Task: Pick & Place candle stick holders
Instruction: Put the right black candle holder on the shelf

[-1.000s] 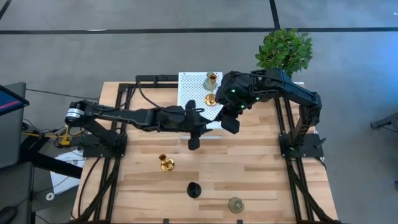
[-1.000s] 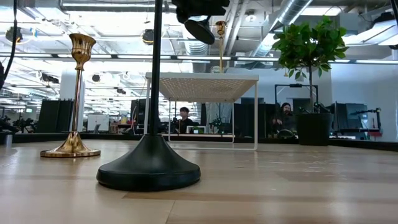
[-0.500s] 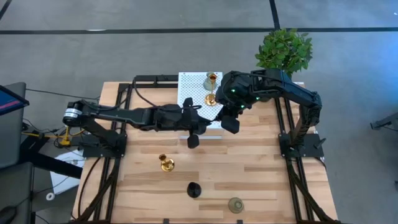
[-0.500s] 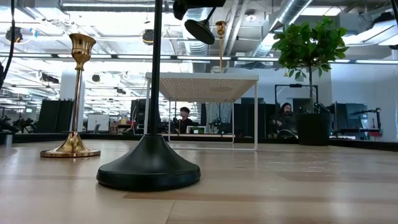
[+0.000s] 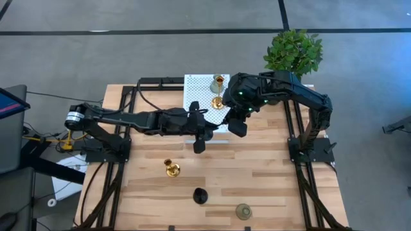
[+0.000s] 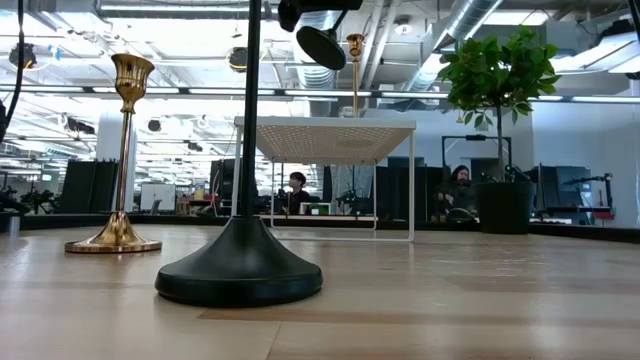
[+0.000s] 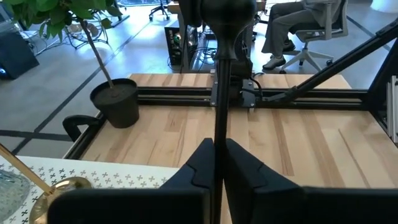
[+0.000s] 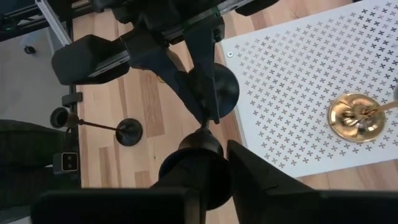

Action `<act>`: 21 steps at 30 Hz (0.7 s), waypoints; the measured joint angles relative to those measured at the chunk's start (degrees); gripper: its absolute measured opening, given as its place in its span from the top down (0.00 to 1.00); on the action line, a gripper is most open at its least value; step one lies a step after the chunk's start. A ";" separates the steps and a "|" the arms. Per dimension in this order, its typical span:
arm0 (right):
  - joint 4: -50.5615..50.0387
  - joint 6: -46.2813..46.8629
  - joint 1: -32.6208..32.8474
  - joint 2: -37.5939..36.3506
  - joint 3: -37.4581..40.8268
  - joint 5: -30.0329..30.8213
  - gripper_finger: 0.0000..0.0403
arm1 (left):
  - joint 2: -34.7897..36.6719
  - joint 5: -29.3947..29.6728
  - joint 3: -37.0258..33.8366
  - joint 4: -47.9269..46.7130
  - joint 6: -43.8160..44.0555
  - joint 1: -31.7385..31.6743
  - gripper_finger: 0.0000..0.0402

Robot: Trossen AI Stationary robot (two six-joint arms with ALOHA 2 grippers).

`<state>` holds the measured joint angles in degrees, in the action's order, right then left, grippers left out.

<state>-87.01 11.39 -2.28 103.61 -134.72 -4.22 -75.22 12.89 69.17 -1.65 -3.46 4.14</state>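
Showing only wrist-side: left gripper (image 7: pixel 219 163) pinching a black candle stick holder (image 7: pixel 219 93).

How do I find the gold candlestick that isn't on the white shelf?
Look at the wooden table, on the bare wood beside the white shelf. Three candlesticks stand there. Yours is the gold candlestick, nearest the shelf; its neighbours are a black candlestick and a grey-green candlestick.
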 joint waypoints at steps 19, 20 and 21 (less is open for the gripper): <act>-1.25 -2.96 -1.30 -5.18 -0.23 -1.91 0.85 | 0.14 0.53 0.00 -0.09 -0.45 -0.04 0.97; -1.05 -2.94 -1.33 -5.82 -0.24 -2.04 0.85 | 0.13 0.56 0.00 -0.07 -0.45 -0.08 0.97; -1.12 -2.94 -1.33 -6.56 -0.23 -2.09 0.85 | 0.13 0.61 0.00 -0.07 -0.45 -0.09 0.97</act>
<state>-88.13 8.45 -3.62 97.05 -134.94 -6.31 -75.09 13.51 69.17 -1.72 -3.90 4.05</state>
